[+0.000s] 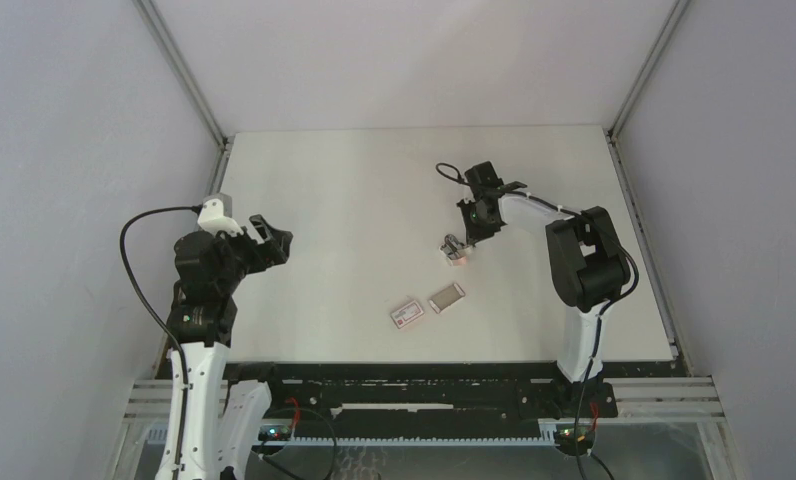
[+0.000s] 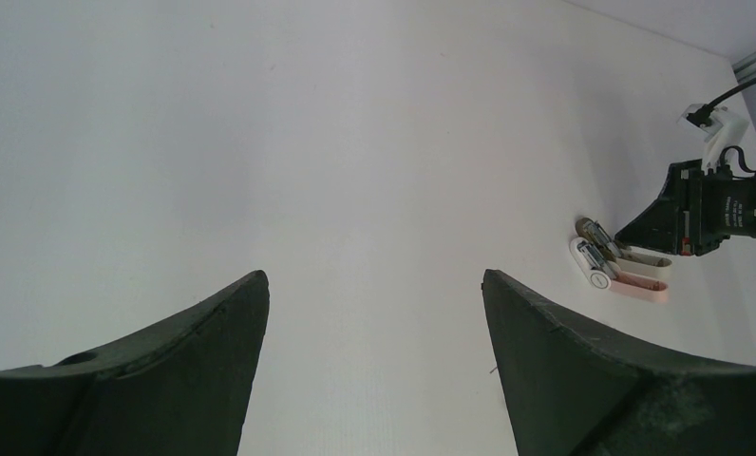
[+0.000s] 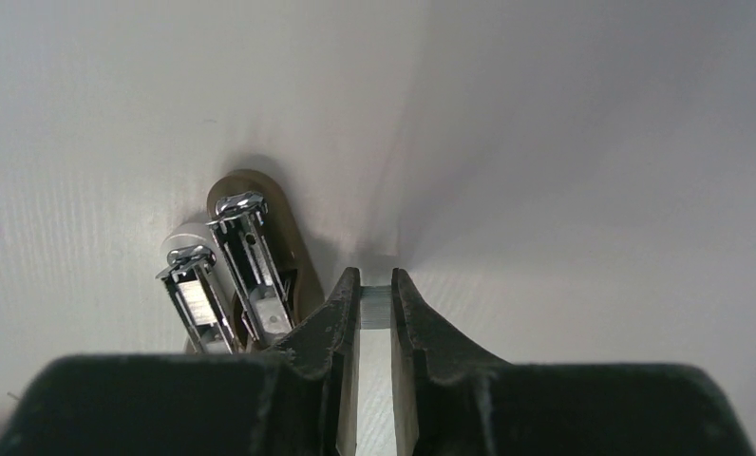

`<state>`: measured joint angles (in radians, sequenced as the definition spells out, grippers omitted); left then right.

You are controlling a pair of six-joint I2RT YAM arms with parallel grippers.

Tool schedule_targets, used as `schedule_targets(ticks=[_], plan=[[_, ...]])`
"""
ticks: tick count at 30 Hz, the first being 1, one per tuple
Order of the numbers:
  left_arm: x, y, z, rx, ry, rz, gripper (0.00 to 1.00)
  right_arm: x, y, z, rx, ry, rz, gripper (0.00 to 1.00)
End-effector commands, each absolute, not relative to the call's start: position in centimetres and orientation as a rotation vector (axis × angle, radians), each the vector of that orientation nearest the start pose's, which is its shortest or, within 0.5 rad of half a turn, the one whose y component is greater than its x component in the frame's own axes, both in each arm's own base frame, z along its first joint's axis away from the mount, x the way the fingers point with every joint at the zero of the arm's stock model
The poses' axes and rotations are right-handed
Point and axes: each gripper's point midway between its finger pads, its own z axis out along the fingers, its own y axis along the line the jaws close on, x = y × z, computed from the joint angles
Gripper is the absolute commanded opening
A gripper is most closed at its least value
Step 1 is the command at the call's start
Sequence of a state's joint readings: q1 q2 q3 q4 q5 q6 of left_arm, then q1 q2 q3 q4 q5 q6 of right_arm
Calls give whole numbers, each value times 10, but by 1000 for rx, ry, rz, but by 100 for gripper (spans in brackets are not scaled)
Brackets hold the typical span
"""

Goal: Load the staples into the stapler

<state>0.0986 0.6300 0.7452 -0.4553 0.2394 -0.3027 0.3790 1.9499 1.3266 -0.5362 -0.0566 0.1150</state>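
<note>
The small pink-and-white stapler lies opened on the table, its metal magazine exposed; it also shows in the left wrist view. My right gripper is shut on a short silvery strip of staples, held just right of the stapler's open magazine. In the top view the right gripper is just behind and to the right of the stapler. The flat grey staple tray and the white box with a red label lie nearer the front. My left gripper is open and empty, raised at the table's left side.
The white table is bounded by metal frame rails at the left, right and front edges. The right arm's black wrist and cable show in the left wrist view at far right.
</note>
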Motion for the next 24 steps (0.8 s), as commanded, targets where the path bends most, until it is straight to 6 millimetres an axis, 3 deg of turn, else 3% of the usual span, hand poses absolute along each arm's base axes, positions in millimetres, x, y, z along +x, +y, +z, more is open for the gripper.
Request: schedule_targets(ticks=[1, 8, 16, 24], plan=[[264, -26, 246, -198, 1870, -351, 87, 408, 174, 60, -354, 2556, 202, 9], [264, -26, 247, -196, 1869, -352, 87, 422, 200, 79, -441, 2424, 216, 9], [264, -26, 247, -196, 1868, -352, 87, 414, 223, 73, -602, 2397, 282, 9], [264, -26, 247, -197, 1870, -352, 87, 412, 229, 71, -646, 2388, 294, 9]])
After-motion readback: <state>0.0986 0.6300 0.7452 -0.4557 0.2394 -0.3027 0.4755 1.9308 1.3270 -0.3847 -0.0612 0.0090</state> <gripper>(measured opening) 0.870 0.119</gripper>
